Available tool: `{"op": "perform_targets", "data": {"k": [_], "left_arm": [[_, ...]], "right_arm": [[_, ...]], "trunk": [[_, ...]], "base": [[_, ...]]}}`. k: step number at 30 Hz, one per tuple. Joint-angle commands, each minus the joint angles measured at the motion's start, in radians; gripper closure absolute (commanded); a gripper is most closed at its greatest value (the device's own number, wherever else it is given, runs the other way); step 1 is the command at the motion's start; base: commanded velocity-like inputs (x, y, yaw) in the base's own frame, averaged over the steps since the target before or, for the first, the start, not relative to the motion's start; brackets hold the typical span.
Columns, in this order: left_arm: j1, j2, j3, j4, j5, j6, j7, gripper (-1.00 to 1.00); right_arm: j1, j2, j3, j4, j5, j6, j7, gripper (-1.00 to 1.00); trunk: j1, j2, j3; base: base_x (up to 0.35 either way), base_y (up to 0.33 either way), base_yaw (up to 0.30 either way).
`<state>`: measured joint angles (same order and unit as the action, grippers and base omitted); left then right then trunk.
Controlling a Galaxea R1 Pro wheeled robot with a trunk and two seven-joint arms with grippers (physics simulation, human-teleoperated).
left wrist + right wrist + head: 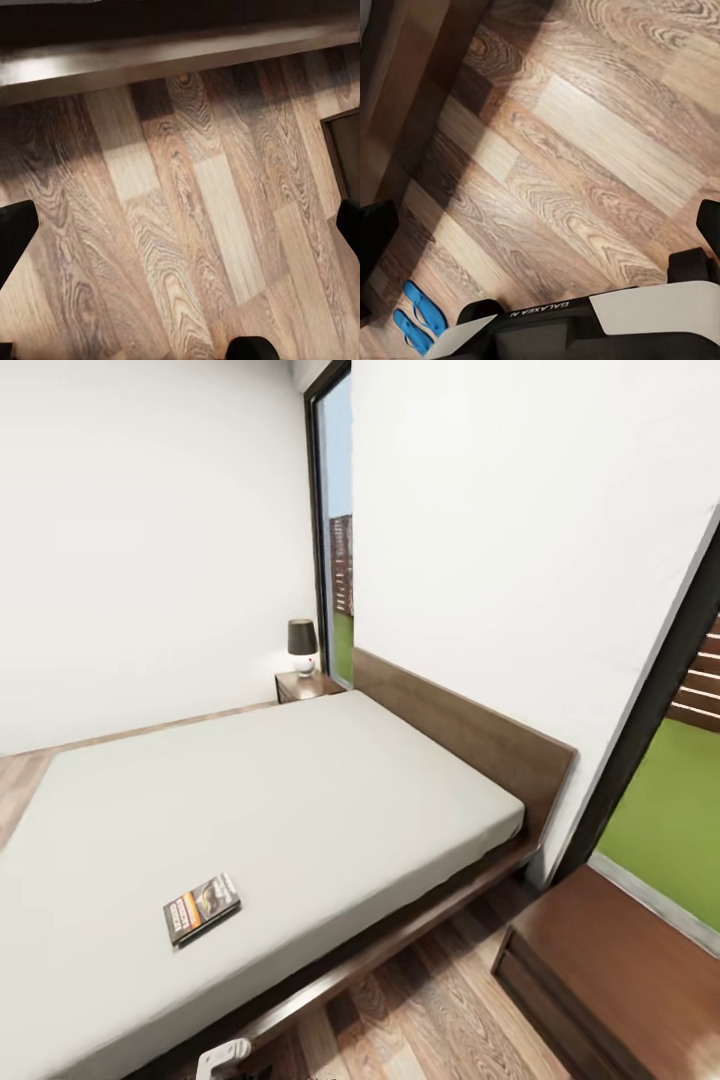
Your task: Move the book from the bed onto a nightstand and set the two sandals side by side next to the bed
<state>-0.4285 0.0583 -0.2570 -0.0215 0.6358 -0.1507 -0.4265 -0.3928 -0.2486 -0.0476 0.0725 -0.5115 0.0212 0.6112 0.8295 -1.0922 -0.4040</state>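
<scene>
Head view: we see the book [201,907] lying flat on the grey mattress of the bed [300,800], near its close edge. One nightstand [303,685] stands at the far side of the headboard with a lamp [302,647] on top; the second nightstand [620,970] sits at the near side, beside the window. Right wrist view: both sandals [418,316] lie side by side on the plank floor [585,150], close to the robot's base. Left hand [180,225] and right hand [540,225]: dark fingertips at the frame edges, well apart, both wide and holding nothing.
</scene>
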Motion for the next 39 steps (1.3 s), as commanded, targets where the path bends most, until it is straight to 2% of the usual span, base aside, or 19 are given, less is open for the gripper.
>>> {"op": "perform_targets", "data": {"k": [1,39], "left_arm": [[-0.001,0.000,-0.008,0.002,0.007,-0.004,-0.003,-1.00],[-0.001,0.000,-0.008,0.001,0.007,-0.004,-0.003,-1.00]], "right_arm": [[-0.001,-0.001,-0.005,0.003,-0.004,0.002,0.005,-1.00],[-0.001,0.000,-0.005,0.003,-0.003,0.002,0.005,-1.00]], "trunk": [[0.000,-0.001,-0.002],[0.000,-0.001,-0.017]], "base": [[0.000,0.000,0.278],[0.028,-0.026,0.278]]}}
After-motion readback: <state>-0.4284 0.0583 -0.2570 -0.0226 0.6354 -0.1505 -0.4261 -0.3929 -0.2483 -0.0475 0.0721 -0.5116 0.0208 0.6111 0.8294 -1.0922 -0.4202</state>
